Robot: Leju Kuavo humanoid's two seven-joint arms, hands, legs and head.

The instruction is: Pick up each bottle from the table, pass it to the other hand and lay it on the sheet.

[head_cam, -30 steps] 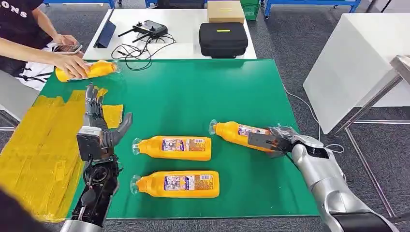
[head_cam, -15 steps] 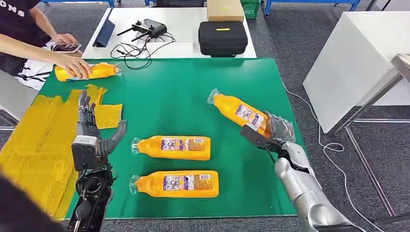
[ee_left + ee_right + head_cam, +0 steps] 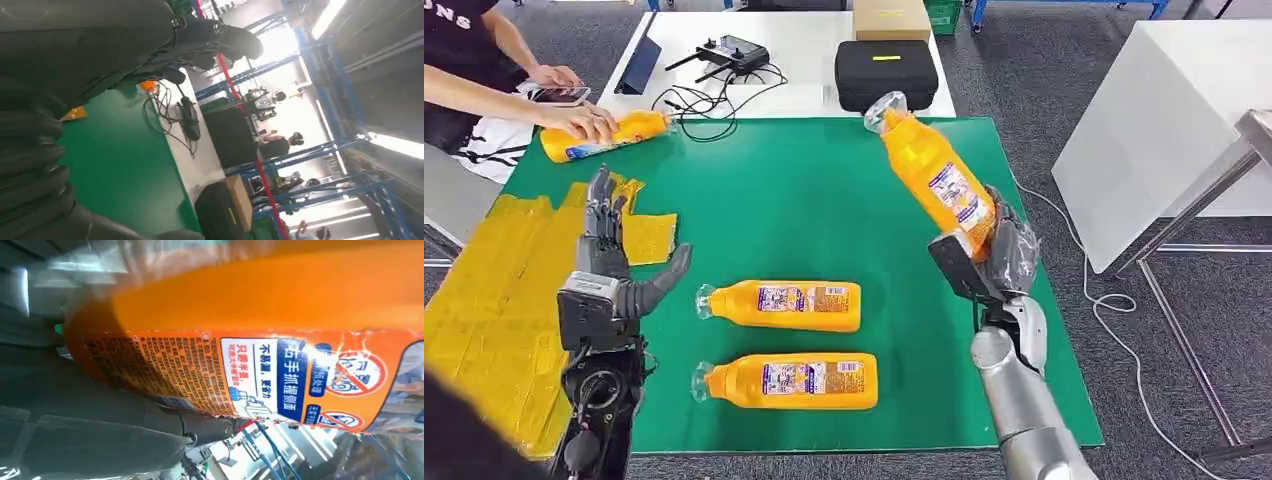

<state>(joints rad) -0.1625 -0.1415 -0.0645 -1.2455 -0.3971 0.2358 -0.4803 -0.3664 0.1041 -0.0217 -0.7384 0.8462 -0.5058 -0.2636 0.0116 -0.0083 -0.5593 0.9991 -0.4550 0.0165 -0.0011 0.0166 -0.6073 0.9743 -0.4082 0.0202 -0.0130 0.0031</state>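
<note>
My right hand grips an orange bottle by its base and holds it above the green table, cap tilted up and away. The right wrist view is close on that bottle's label. Two more orange bottles lie on their sides on the table, one in the middle and one nearer me. My left hand stands open above the table's left part, at the edge of the yellow sheet. At the far left corner a person's hand rests on another orange bottle.
Behind the green table stands a white table with a black case, a cardboard box, a controller and cables. A white cabinet stands to the right. The person sits at the far left holding a phone.
My right hand has lifted its bottle off the table and tipped it up, cap pointing away. The person's hand shifted the far bottle slightly. My left hand stayed about where it was.
</note>
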